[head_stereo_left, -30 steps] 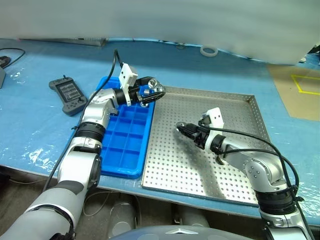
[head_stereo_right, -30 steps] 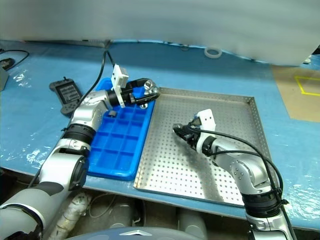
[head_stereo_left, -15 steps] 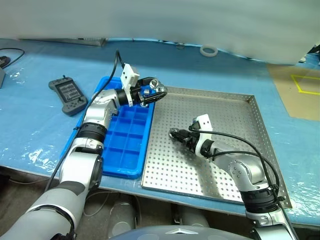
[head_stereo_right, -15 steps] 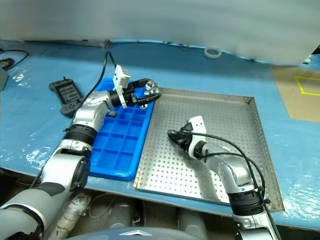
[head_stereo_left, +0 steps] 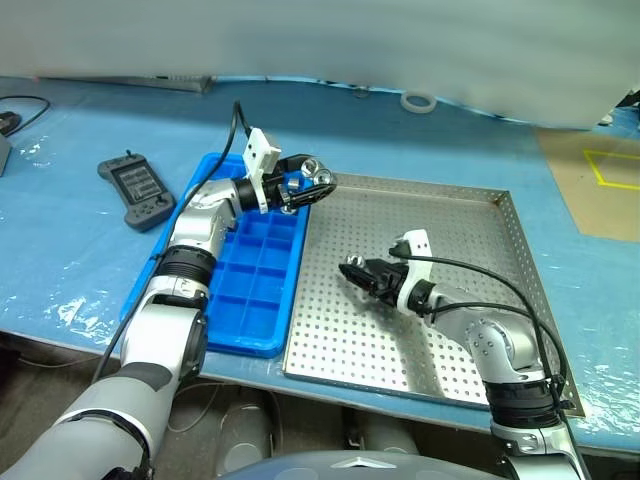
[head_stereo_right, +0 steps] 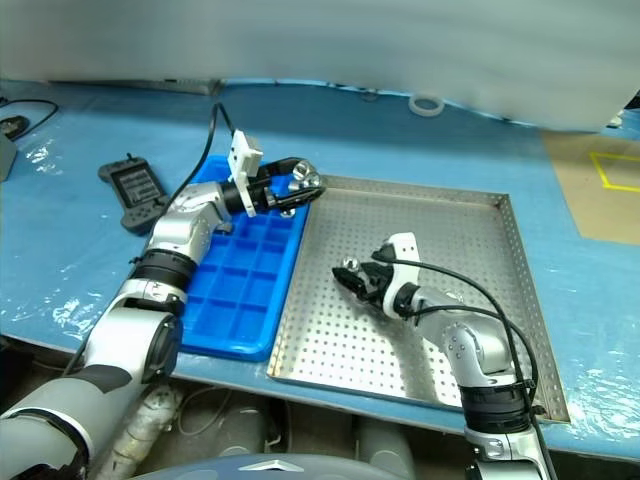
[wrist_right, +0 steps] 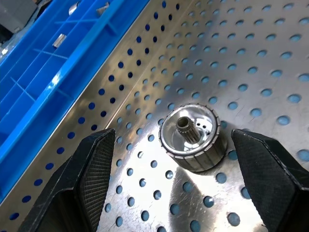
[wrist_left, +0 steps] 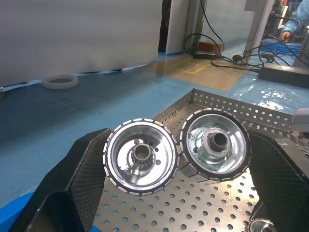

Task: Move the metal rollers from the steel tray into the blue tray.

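A black handheld controller lies on the blue-sheeted counter. A white tape ring sits near the counter's far edge. Yellow tape marks a tan board at the right.

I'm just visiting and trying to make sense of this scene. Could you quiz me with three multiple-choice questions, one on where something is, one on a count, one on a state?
1. Where does the blue tray lie relative to the steel tray?
A. on the robot's left of it
B. on the robot's right of it
C. stacked on top of it

2. How many metal rollers sit between the left gripper's fingers?
A. none
B. two
C. four

3. How is the right gripper?
A. shut on a roller
B. open around the lone roller
C. holding the tape ring

Answers: 1 A, the trays lie side by side, blue toward the left arm. 2 B, two rollers show side by side. 3 B, its fingers stand apart from the roller lying on the tray floor.
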